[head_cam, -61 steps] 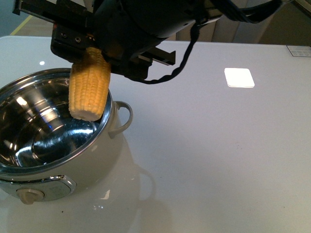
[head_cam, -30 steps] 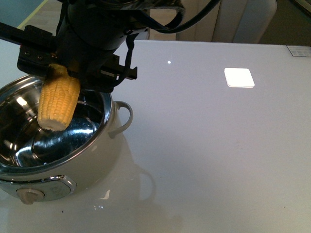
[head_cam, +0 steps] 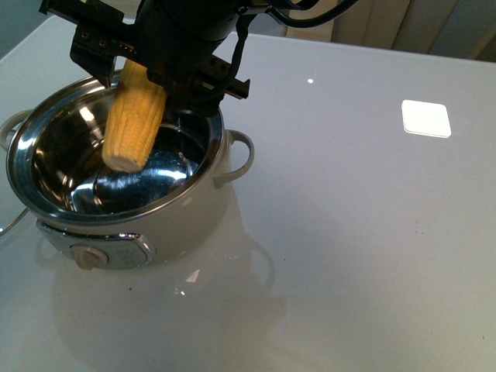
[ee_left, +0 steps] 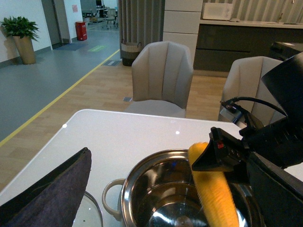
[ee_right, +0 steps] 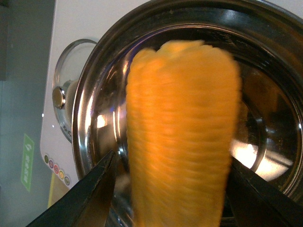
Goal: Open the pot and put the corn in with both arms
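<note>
White and glossy, the table (head_cam: pixel 372 248) carries the open pot (head_cam: pixel 178 221) at its 9 o'clock side, steel bowl bare, loop handle at the pot's 3 o'clock and beige knob at its 6 o'clock. Above the bowl the right gripper (head_cam: pixel 143 66) clamps the corn (head_cam: pixel 133 118) by its tapered end, the cut flat end hanging down inside the rim, not yet touching the bottom. From the right wrist, the black fingers (ee_right: pixel 85 198) flank the cob (ee_right: pixel 180 132) on both sides, and the glass lid (ee_right: pixel 68 94) lies on the table just beside the pot. The left gripper is wide open; the pot and the corn show in its own camera. With the lid off, the placing step appears to be in hand: the next move likely calls for a short descent and release, so the cob drops without striking the rim.
</note>
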Tool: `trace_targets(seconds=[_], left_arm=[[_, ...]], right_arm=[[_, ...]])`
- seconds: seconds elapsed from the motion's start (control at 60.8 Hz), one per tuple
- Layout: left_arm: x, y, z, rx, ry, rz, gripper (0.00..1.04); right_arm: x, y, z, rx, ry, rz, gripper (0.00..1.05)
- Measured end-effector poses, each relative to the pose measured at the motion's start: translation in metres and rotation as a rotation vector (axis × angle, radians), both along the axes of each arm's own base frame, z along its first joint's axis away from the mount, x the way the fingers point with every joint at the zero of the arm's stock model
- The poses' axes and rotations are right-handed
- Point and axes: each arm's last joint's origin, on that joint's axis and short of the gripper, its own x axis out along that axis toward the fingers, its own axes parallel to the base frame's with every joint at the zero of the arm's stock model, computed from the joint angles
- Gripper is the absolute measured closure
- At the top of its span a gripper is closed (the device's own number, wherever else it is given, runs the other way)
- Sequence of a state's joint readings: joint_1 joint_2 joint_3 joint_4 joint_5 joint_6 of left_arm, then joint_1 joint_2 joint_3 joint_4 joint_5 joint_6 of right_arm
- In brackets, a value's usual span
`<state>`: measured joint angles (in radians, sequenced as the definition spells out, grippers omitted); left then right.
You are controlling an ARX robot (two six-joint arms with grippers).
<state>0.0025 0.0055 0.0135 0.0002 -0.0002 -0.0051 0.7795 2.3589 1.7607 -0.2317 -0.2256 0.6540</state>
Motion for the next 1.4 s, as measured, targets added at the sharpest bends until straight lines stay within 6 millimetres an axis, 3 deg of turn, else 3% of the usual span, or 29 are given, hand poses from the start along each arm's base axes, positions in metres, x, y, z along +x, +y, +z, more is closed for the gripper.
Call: trace_targets(seconds=[0.082,0.181,0.378,0.493,0.576,0.641,0.789,0.97,1.069,1.25,1.398], left_arm=[[0.000,0.000,0.000,0.000,0.000,0.000,0.07],[0.000,0.000,0.000,0.000,0.000,0.000,0.07],[0.000,0.000,0.000,0.000,0.000,0.000,0.07],[0.000,0.000,0.000,0.000,0.000,0.000,0.07],[0.000,0.000,0.000,0.000,0.000,0.000,0.07],[0.000,0.000,0.000,0.000,0.000,0.000,0.07],[0.000,0.000,0.000,0.000,0.000,0.000,0.07],[0.000,0.000,0.000,0.000,0.000,0.000,0.07],[0.000,0.000,0.000,0.000,0.000,0.000,0.07],[0.000,0.000,0.000,0.000,0.000,0.000,0.07],[0.000,0.000,0.000,0.000,0.000,0.000,0.07]], right_arm=[[0.000,0.000,-0.002,0.000,0.005,-0.004,0.35],[0.001,0.000,-0.002,0.007,0.007,-0.009,0.21],[-0.002,-0.013,-0.006,0.030,0.019,-0.043,0.22],[0.000,-0.032,0.007,0.080,0.004,-0.085,0.22],[0.002,-0.059,0.033,0.150,-0.036,-0.134,0.22],[0.002,-0.094,0.061,0.214,-0.102,-0.188,0.20],[-0.013,-0.148,0.084,0.180,-0.217,-0.275,0.15],[-0.054,-0.220,0.083,0.028,-0.336,-0.330,0.14],[-0.080,-0.255,0.079,-0.033,-0.368,-0.362,0.08],[-0.140,-0.319,0.057,-0.166,-0.372,-0.442,0.09],[-0.160,-0.335,0.055,-0.253,-0.400,-0.448,0.09]])
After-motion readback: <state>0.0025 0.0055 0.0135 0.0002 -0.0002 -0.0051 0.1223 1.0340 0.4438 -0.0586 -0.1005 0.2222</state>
